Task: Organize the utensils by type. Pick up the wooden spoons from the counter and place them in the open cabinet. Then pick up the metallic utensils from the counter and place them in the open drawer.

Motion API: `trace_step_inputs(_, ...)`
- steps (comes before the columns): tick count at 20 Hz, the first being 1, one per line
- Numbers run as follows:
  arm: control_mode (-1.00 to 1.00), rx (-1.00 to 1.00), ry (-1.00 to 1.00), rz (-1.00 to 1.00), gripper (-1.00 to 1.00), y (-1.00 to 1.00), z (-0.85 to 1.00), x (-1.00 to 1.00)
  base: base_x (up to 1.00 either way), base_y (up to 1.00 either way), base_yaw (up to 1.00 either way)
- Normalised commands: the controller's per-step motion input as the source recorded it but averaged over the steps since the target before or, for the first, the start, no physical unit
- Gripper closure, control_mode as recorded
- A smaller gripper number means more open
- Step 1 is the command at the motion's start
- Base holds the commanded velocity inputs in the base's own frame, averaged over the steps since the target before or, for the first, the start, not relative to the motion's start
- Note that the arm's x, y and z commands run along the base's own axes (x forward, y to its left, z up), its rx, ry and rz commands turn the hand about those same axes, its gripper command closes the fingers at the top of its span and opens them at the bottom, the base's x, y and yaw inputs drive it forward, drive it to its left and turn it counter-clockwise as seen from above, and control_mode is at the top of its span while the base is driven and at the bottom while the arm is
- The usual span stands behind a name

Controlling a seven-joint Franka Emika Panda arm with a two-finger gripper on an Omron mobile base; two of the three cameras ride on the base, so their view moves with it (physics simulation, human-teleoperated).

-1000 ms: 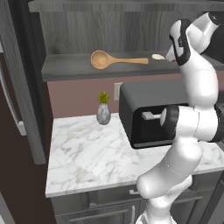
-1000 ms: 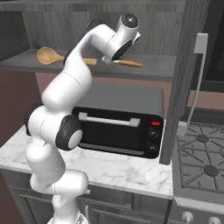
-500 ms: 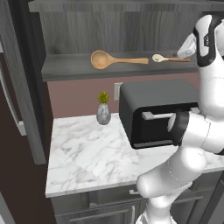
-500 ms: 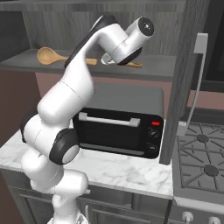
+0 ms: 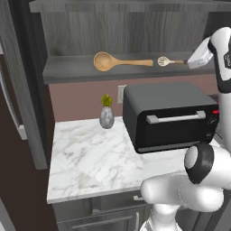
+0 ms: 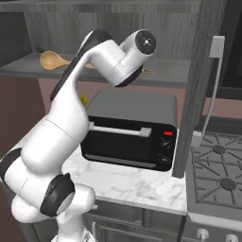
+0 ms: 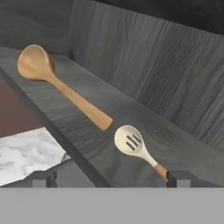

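In the left base view, the dark grey wood-grain open cabinet (image 5: 67, 72) spans the upper part of the frame. On its flat shelf, at upper centre, lies the large light-tan wooden spoon (image 5: 118, 62), its round bowl to the left and its long handle to the right. Just right of that handle's end, apart from it, lies the small slotted spoon with pale head and orange-brown handle (image 5: 168, 61). At the upper right edge the white arm's hand reaches in toward the small spoon's handle end. Below, a small grey vase with a green plant (image 5: 107, 115) stands at the back of the white marble counter with grey veins (image 5: 85, 162), left of a black toaster oven with a silver bar handle (image 5: 169, 116).

In the right base view the arm arches across the centre, hiding the middle of the shelf; the large spoon's bowl shows at upper left, and a dark gas hob (image 6: 220, 163) sits at lower right.

In the hand view the large spoon runs from upper left toward centre, and the small spoon lies lower centre. The gripper (image 7: 107, 178) stands wide, holding nothing; the small spoon's handle ends next to the right fingertip (image 7: 178, 177); contact cannot be told.
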Motion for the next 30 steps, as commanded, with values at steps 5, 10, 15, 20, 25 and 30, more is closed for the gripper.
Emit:
trace_step_inputs(5, -1.0, 0.02, 0.1, -0.31, -1.0, 0.33, 0.0, -0.85, 0.0, 0.0, 0.0)
trace_step_inputs(10, -1.0, 0.15, 0.29, -0.47, -1.0, 0.31, -0.03, -0.76, 0.0, 0.0, 0.0)
trace_step_inputs(15, -1.0, 0.17, 0.28, -0.39, -1.0, 0.25, -0.26, -0.77, 0.0, 0.0, 0.0)
trace_step_inputs(20, -1.0, 0.17, 0.25, -0.24, -1.0, 0.11, -0.33, -0.78, 0.0, 0.0, 0.0)
trace_step_inputs(25, -1.0, 0.11, 0.2, -0.11, -1.0, 0.12, -0.47, -0.72, 0.0, 0.0, 0.0)
trace_step_inputs(30, -1.0, 0.05, 0.17, -0.02, -1.0, 0.07, -0.58, -0.57, 0.0, 0.0, 0.0)
